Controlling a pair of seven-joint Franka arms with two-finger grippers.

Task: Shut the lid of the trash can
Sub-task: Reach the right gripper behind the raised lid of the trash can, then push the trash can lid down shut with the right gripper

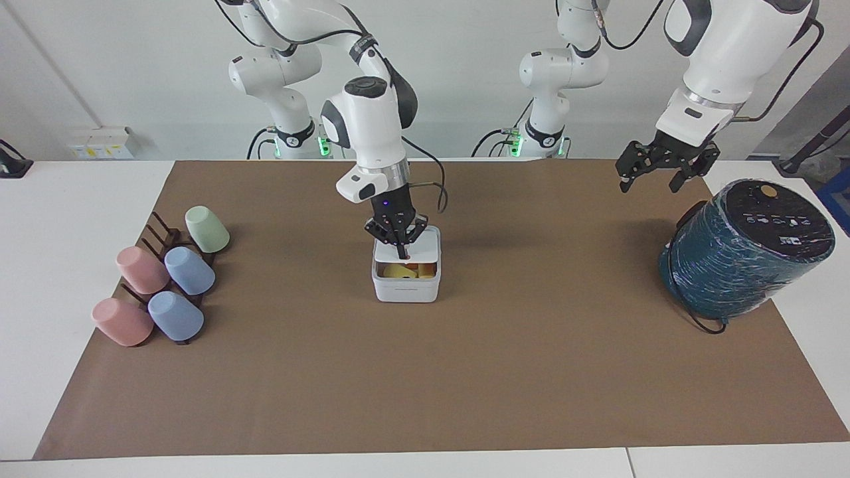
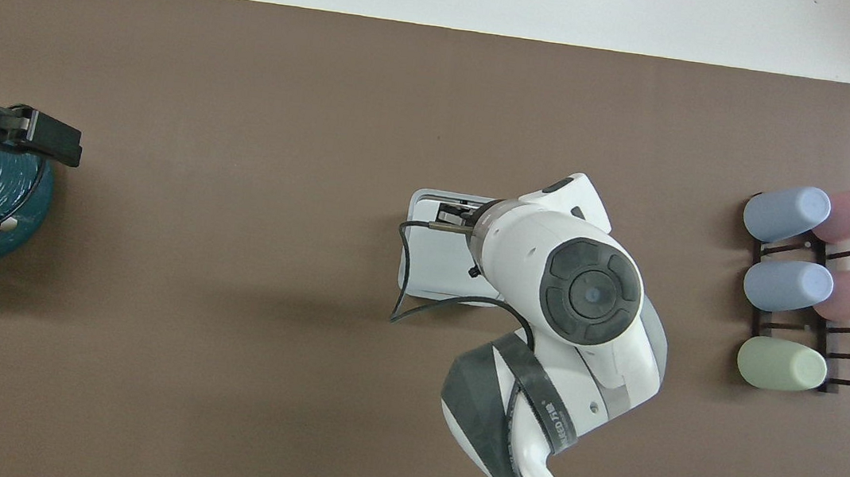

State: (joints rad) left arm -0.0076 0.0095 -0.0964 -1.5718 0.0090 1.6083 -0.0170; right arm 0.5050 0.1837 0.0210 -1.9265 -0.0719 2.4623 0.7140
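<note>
The small white trash can (image 1: 405, 289) stands mid-table on the brown mat. Its lid (image 1: 426, 244) lies tilted low over the opening. A narrow gap on the side away from the robots still shows yellow and orange pieces (image 1: 405, 270) inside. My right gripper (image 1: 402, 251) is shut, its tip pressing down on the lid's top. In the overhead view the lid (image 2: 429, 259) covers the bin, and the right gripper (image 2: 453, 214) is mostly hidden under the arm. My left gripper (image 1: 664, 169) is open and empty, waiting in the air over the mat beside the teal cylinder.
A big dark teal wrapped cylinder (image 1: 744, 255) stands at the left arm's end of the table. A rack with several pastel cups (image 1: 163, 282) lies at the right arm's end. The right arm's cable (image 2: 401, 268) hangs beside the bin.
</note>
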